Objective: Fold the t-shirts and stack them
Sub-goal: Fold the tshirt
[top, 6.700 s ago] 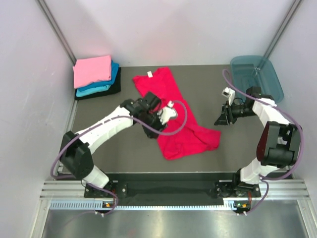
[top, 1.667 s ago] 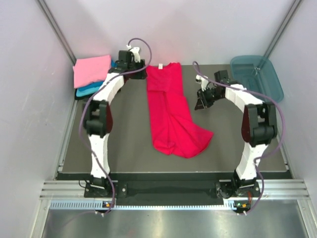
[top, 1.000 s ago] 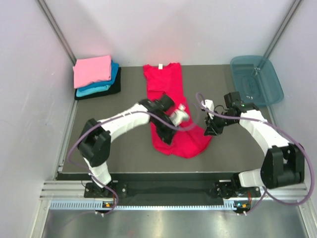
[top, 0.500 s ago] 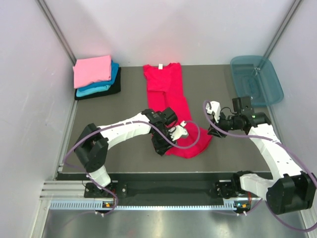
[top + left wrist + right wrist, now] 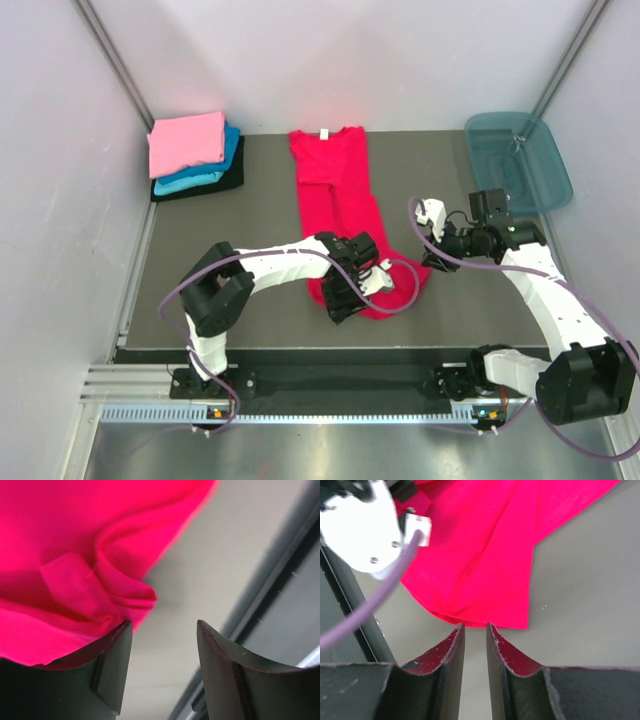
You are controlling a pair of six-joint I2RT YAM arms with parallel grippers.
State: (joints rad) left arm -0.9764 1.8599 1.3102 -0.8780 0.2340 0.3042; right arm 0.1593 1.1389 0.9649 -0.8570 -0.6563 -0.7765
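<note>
Two arms reach over the table point(image 5: 250, 200) in your overhead view. The red t-shirt point(image 5: 340, 190) lies lengthwise down the middle, collar at the far end, its near hem bunched toward you. Your left gripper point(image 5: 345, 300) sits low at that near hem, on the shirt's left corner. Your right gripper point(image 5: 440, 245) hovers just beside the hem's right corner; from here you cannot tell how its fingers stand. A folded stack rests in the far left corner: the pink t-shirt point(image 5: 187, 141) on top, the turquoise t-shirt point(image 5: 195, 180) under it, the black t-shirt point(image 5: 215, 185) at the bottom. The teal tub point(image 5: 518, 158) sits far right.

In your left wrist view, the fingers are spread apart with bare table between them. The red t-shirt point(image 5: 75, 545) fills the upper left, and a folded lump of its edge lies just above the left finger point(image 5: 112, 667), behind its tip. The right finger point(image 5: 220, 670) is clear of the cloth.

In your right wrist view, the fingers point(image 5: 452, 652) stand nearly together with a narrow gap, holding nothing. The red t-shirt point(image 5: 490, 560) has its hem corner just beyond the tips.
</note>
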